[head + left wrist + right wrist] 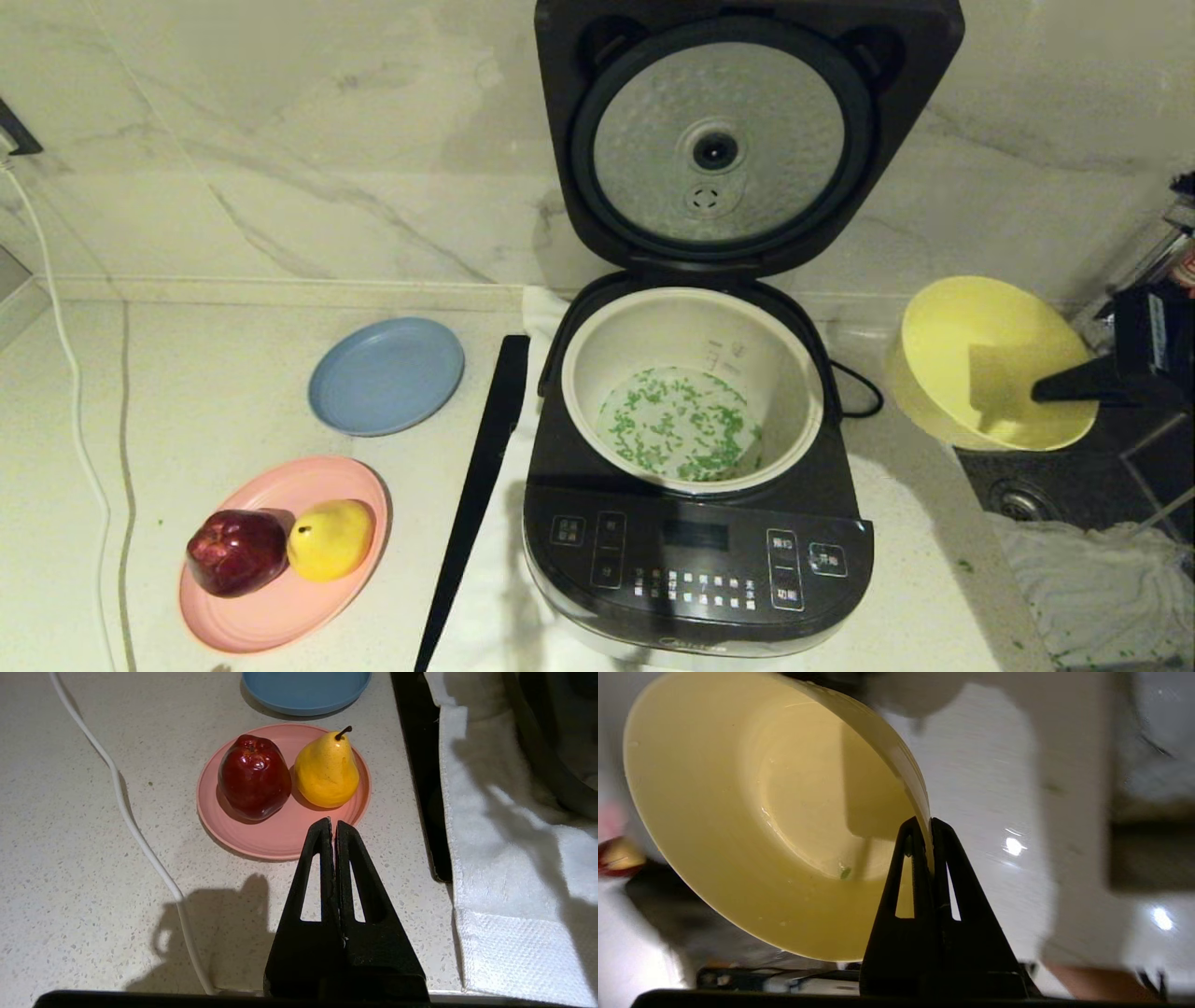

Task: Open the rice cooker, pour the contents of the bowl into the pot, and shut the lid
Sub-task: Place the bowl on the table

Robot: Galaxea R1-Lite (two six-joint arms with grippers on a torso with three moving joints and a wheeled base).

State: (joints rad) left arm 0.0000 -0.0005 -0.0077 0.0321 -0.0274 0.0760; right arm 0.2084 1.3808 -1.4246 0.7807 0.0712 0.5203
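Two steps look done: the rice cooker (695,467) stands with its lid (738,131) swung up, and the contents (681,425) lie green across the floor of the pot (691,387). My right gripper (930,826), clamped on the rim of the bowl (990,359), holds it tilted and nearly empty beside the cooker, near the sink. Next I judge I must set it down, then shut the lid. My left gripper (332,826) hangs closed by the pink plate (280,835).
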